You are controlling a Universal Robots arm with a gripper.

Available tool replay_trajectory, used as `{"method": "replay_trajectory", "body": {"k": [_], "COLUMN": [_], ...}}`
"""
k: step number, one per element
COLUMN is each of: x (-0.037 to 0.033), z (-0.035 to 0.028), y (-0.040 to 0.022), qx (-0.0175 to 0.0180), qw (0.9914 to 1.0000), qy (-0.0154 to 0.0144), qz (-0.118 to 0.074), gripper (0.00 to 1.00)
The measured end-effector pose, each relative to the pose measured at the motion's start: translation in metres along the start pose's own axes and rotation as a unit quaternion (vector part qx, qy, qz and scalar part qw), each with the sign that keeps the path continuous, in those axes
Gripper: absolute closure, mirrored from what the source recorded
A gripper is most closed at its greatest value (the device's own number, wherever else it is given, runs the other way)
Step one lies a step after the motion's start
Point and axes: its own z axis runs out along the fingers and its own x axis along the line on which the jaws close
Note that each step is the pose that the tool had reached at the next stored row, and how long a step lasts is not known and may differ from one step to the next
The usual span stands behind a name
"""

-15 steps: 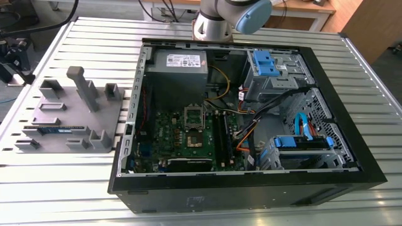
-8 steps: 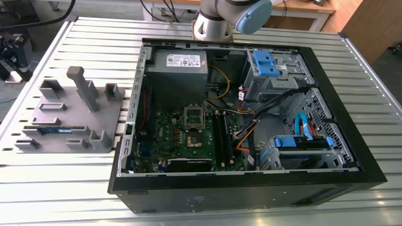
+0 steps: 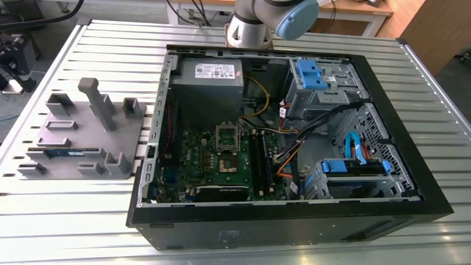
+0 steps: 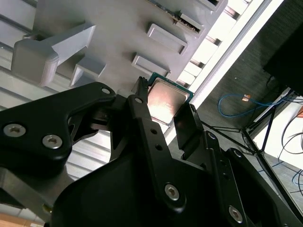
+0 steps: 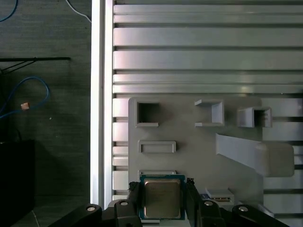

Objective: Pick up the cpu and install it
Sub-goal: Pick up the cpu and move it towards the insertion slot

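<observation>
The cpu [image 5: 162, 199], a small square chip with a shiny silver top and a thin green rim, sits between my two black fingers [image 5: 134, 195]. My gripper [image 5: 162, 191] is shut on its two opposite edges. In the second wrist view the cpu [image 4: 166, 100] is held the same way by the gripper [image 4: 163, 112], hanging above the grey holder plate [image 4: 113, 33]. A shallow rectangular nest [image 5: 156, 173] on that plate lies just beyond the chip. In the exterior view the motherboard's socket [image 3: 226, 144] lies inside the open computer case [image 3: 294, 215].
The grey holder plate [image 3: 81, 138] with upright posts lies at the exterior view's left and carries a blue-green memory stick [image 3: 63, 152]. The arm's base [image 3: 254, 22] rises behind the case. Cables, drive cages and a power supply [image 3: 209, 74] crowd the case. The slatted table's edge [image 5: 97, 94] runs beside the plate.
</observation>
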Motion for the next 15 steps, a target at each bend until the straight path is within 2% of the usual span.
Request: {"method": "replay_trajectory", "body": {"k": [7, 15], "x": [0.0, 0.0], "z": [-0.0018, -0.0074], "y": [0.0001, 0.0003], "qx": [0.0, 0.0], "qw": [1.0, 1.0], "qy": [0.0, 0.0], "qz": [0.0, 0.0], "gripper": [0.53, 0.53]}}
